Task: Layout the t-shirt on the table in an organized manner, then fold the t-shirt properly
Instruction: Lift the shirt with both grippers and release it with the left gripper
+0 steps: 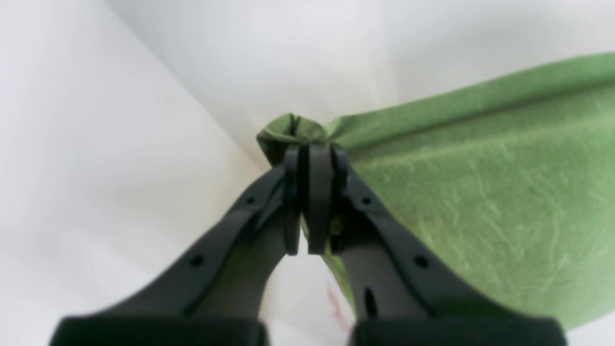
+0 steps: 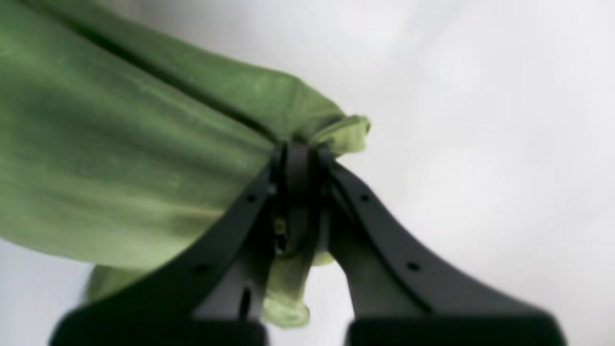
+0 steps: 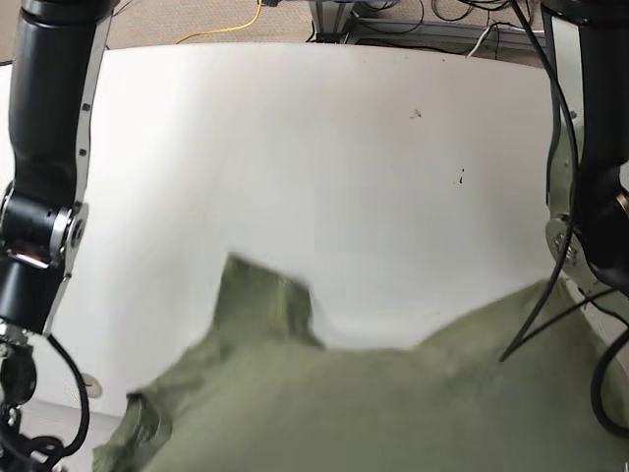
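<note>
the left gripper [image 1: 307, 158] is clamped on a bunched corner of the t-shirt [image 1: 480, 192], and the right gripper [image 2: 300, 161] pinches the opposite corner. the olive cloth spans taut between them (long axis arm to arm), sagging forward onto the white table [image 3: 373, 177], neither arm nearer.

Robotics lab or test workstation. Indicators: a bare white counter [image 3: 373, 157] flanked by two black robot arms [image 3: 49, 147], loose cables [image 3: 432, 25] and a yellow cord [image 3: 231, 29] on the floor behind.
</note>
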